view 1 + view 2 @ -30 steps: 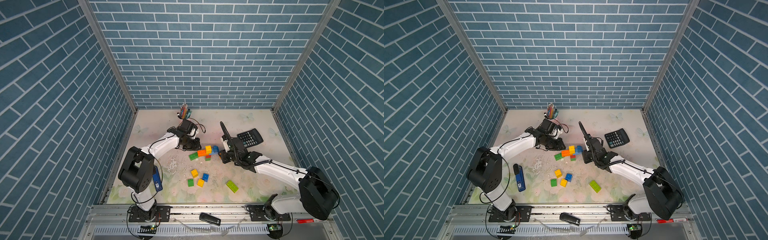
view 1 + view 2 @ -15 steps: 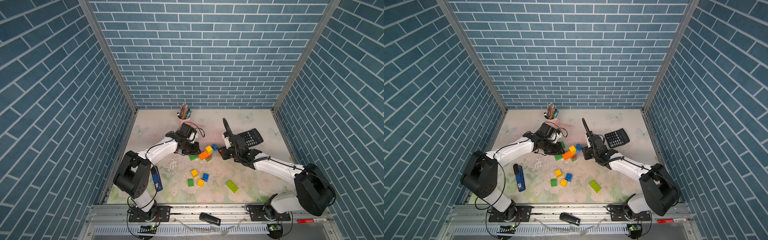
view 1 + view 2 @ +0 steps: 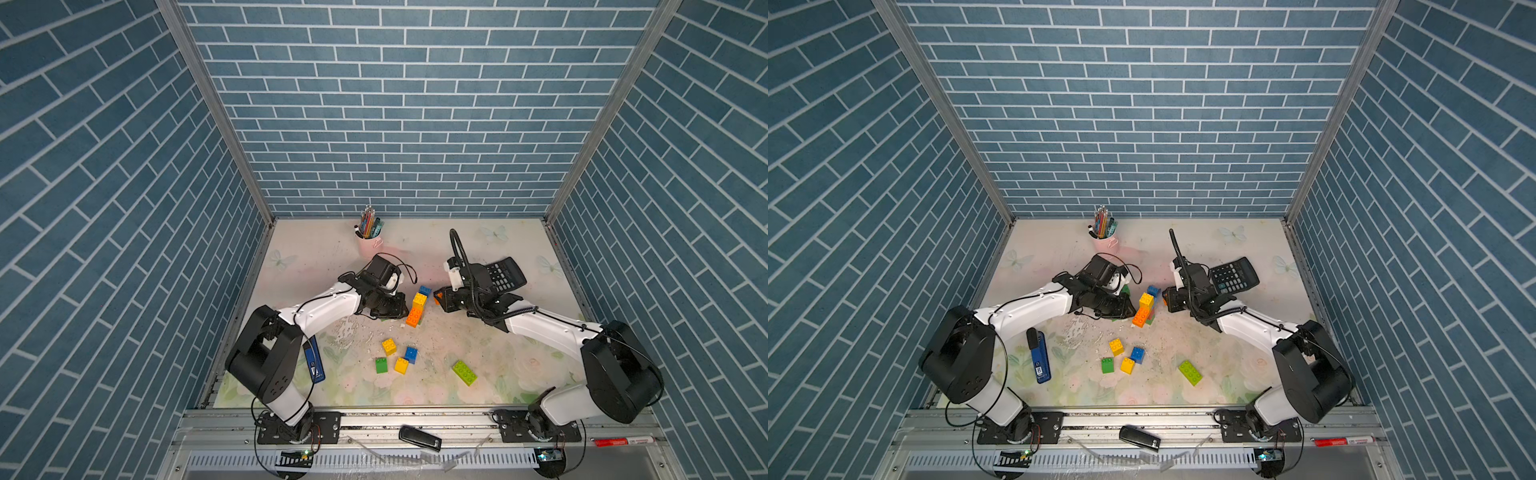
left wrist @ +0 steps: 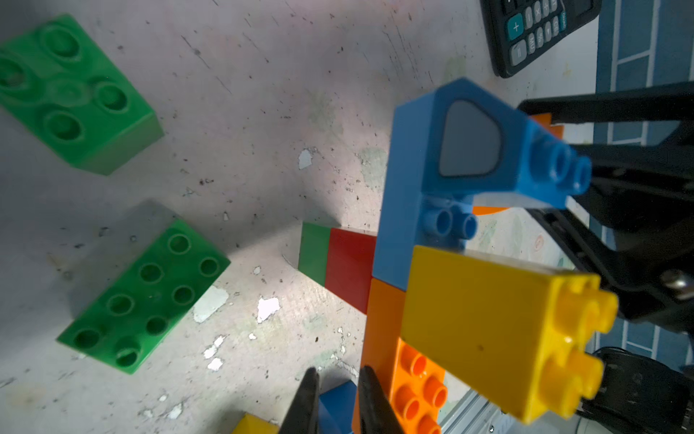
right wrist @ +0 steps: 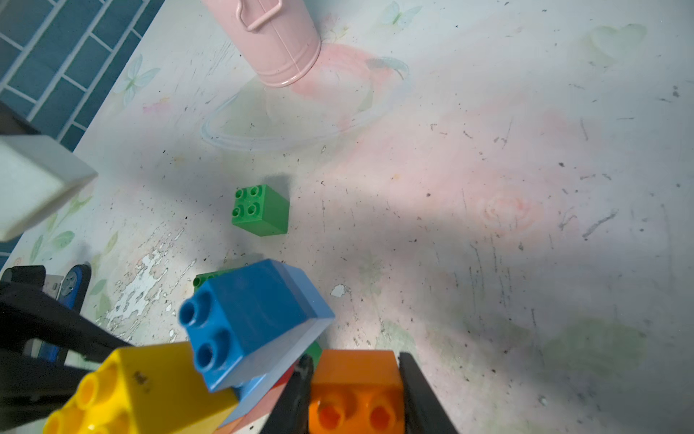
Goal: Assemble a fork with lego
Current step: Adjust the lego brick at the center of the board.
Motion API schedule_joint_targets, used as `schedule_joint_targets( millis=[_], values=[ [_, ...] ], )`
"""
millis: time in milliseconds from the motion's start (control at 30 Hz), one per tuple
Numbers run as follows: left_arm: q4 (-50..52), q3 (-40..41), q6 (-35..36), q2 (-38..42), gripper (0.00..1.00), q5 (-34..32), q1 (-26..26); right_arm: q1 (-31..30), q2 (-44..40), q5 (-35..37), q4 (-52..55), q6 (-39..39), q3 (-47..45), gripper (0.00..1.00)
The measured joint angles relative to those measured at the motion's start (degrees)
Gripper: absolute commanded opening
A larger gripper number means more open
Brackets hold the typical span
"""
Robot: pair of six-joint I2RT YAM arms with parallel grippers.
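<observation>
Blue-brick walls (image 3: 395,124), floral bench (image 3: 316,257), and mid-bench the lego stack (image 3: 417,305) stands tilted, left hand (image 4: 340,402) pinched shut on its lower end. Right hand (image 5: 355,362) clamps an orange brick (image 5: 356,390) beside the blue top: square the studs, then press straight.

Joined stack (image 3: 417,305): we see blue, yellow, orange plastic bricks, tilted.
Orange brick (image 5: 355,379): clamped, at its two o'clock.
Loose squares (image 3: 389,345): six o'clock.
Lime oblong (image 3: 464,372): five o'clock.

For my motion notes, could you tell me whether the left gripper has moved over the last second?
Yes. The left gripper has drawn away from the pink pencil cup, toward the front of the table.
</observation>
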State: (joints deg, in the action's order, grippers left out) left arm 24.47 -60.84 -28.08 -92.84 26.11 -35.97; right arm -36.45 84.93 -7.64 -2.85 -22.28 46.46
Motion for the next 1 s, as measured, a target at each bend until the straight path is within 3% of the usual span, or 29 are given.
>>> schedule_joint_targets(
  millis=[467,1000],
  values=[
    [-6.29,5.66,-6.21,3.26,0.28,-3.61,-4.76,2.84,4.5,-8.85,-3.08,0.28,2.38,0.0],
    [-13.27,8.81,-10.73,5.18,0.39,-6.29,-6.69,5.2,9.33,-21.2,-3.8,4.7,7.91,0.0]
  ],
)
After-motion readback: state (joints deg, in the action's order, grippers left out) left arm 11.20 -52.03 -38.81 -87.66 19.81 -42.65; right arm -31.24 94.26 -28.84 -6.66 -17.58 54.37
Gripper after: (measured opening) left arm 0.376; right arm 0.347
